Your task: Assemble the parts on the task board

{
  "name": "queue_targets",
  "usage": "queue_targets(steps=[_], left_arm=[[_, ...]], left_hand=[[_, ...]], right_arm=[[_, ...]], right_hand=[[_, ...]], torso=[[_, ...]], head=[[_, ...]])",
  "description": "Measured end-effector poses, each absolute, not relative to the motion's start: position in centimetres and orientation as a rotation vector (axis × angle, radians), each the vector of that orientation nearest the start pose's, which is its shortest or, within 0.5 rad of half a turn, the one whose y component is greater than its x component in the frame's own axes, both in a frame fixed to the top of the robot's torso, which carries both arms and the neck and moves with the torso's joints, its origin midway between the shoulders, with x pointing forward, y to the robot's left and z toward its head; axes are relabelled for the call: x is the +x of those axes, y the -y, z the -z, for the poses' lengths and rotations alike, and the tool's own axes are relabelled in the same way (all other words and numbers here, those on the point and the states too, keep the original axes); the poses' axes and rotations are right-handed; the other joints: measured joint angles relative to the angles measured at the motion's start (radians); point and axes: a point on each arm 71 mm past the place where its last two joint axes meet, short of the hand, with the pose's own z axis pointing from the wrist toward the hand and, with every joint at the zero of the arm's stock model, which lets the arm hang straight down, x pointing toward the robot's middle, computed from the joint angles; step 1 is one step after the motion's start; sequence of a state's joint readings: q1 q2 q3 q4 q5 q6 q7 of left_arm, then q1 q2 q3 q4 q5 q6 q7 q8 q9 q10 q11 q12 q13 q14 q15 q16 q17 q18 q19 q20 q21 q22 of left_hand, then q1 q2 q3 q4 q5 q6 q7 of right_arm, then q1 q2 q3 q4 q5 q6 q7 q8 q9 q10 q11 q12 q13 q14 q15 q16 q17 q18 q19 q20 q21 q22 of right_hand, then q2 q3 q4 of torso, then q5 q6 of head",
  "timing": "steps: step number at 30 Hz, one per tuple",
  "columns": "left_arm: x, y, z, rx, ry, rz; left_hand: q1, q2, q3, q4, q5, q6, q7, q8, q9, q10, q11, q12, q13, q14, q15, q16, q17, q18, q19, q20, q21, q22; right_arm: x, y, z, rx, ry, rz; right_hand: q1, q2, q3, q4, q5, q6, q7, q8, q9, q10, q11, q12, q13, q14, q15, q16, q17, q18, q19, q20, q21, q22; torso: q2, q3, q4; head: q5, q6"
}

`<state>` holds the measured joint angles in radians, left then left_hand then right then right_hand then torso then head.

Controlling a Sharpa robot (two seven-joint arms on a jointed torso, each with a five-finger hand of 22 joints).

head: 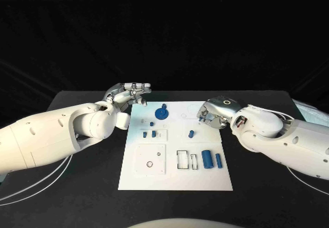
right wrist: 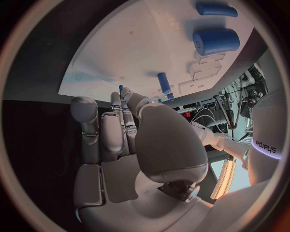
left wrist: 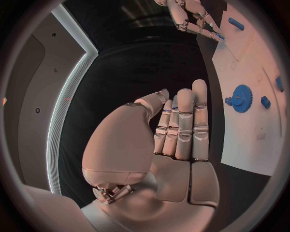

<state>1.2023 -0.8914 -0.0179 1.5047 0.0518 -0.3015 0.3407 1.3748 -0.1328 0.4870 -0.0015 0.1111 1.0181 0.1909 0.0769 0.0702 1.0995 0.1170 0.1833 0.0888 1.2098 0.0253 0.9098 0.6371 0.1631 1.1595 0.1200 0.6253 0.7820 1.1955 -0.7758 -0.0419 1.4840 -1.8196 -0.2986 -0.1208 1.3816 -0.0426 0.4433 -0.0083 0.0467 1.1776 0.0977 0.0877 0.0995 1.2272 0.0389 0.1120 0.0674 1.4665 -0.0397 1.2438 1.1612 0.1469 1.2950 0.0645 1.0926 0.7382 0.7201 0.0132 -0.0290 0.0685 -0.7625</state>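
While the black table (head: 82, 199) carries everything, the landmark on it is the white task board (head: 177, 178), lying at its middle under a dark backdrop. On the board, a blue gear (head: 161, 113) sits near the far edge, and the left wrist view shows it too (left wrist: 241, 92). Nearer the board's middle stand small blue pegs (head: 149, 134) and another small blue piece (head: 191, 134). Toward the board's near right part lie a thick blue cylinder (head: 207, 156) and, just beside it, a slimmer blue rod (head: 218, 160); the right wrist view shows both, the cylinder (right wrist: 215, 40) and the rod (right wrist: 215, 9). No maker's name can be read on the board; the only writing is a dark word on the robot's body in the right wrist view, upside down but legible as "sharpa". The left hand (head: 130, 93) hovers just off the board's far left corner, its fingers (left wrist: 184, 123) straight and pressed side by side, holding nothing. The right hand (head: 212, 114) hangs over the board's right edge, level with the gear; its fingers (right wrist: 111, 133) are curled in, with a small blue piece held at their tips.
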Motion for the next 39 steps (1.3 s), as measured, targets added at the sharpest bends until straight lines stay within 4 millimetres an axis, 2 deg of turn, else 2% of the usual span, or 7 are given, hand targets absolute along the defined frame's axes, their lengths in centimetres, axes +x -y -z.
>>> queue_targets(steps=[6,14,21,28,39], left_arm=[[49.6,-24.1,17.5,-1.222,-1.397,1.494],[49.6,-24.1,17.6,-1.223,-1.4,1.495],[49.6,-24.0,17.6,-1.222,-1.402,1.498],[49.7,-23.7,17.6,-1.221,-1.405,1.503],[49.5,-23.4,17.6,-1.218,-1.411,1.512]], left_hand=[[0.0,0.0,0.0,0.0,0.0,0.0,0.0,0.0,0.0,-0.001,0.001,0.0,0.0,0.0,0.0,0.0,-0.001,0.0,0.0,0.0,0.0,-0.001],[0.0,0.0,-0.003,-0.003,0.0,-0.002,0.002,0.0,0.0,-0.004,0.004,0.0,0.0,0.0,0.0,0.0,-0.002,0.0,0.0,0.0,0.0,-0.002],[0.0,0.0,-0.003,-0.003,0.0,-0.004,0.004,0.0,0.0,-0.006,0.002,0.0,0.0,0.0,0.0,0.0,-0.002,0.0,0.0,0.0,-0.004,-0.002],[0.0,0.0,-0.003,-0.003,0.0,-0.004,0.004,0.0,0.0,-0.008,0.001,0.006,0.0,0.0,0.0,0.0,-0.002,0.0,0.0,0.0,-0.004,-0.002],[0.0,0.0,-0.003,-0.003,0.0,-0.004,0.004,0.0,0.0,-0.008,0.001,0.006,0.0,0.0,0.0,0.0,-0.004,0.0,0.0,0.0,-0.004,-0.003]], right_arm=[[47.6,16.6,17.7,-0.492,-1.513,-0.541],[45.4,13.2,16.7,-0.511,-1.479,-0.662],[43.6,9.8,16.5,-0.539,-1.463,-0.769],[42.0,7.0,18.0,-0.564,-1.49,-0.853],[41.3,5.2,21.6,-0.58,-1.578,-0.889]], right_hand=[[0.0,0.0,0.0,0.0,0.0,0.0,0.0,-0.003,0.006,0.0,0.0,0.0,0.0,0.0,0.0,0.0,0.0,0.0,0.0,0.0,0.004,0.004],[-0.003,-0.003,0.006,-0.006,0.0,-0.001,0.0,-0.005,0.006,0.003,0.003,0.0,0.0,0.0,0.0,0.0,0.001,0.0,0.0,0.0,0.004,0.007],[-0.003,-0.003,0.01,-0.01,0.0,0.002,0.005,-0.006,0.006,0.003,0.004,-0.004,-0.001,0.0,0.0,0.004,0.003,0.0,0.004,0.004,0.008,0.009],[-0.003,-0.003,0.017,-0.011,-0.001,0.001,0.005,-0.005,0.007,0.007,0.007,-0.008,-0.002,0.0,0.0,0.004,0.003,0.0,0.004,0.004,0.008,0.011],[-0.006,-0.006,0.02,-0.014,-0.001,0.0,0.006,-0.005,0.011,0.007,0.007,-0.012,-0.003,0.0,0.0,0.004,0.003,0.0,0.004,0.004,0.008,0.01]], torso=[[0.0,-0.0003,-0.0004],[0.001,-0.0005,0.0005],[0.001,-0.0024,0.0011],[0.001,-0.0031,0.0016],[0.001,-0.0024,0.0016]], head=[[0.002,-0.001],[0.007,-0.002],[0.021,-0.007],[0.035,-0.014],[0.054,-0.028]])
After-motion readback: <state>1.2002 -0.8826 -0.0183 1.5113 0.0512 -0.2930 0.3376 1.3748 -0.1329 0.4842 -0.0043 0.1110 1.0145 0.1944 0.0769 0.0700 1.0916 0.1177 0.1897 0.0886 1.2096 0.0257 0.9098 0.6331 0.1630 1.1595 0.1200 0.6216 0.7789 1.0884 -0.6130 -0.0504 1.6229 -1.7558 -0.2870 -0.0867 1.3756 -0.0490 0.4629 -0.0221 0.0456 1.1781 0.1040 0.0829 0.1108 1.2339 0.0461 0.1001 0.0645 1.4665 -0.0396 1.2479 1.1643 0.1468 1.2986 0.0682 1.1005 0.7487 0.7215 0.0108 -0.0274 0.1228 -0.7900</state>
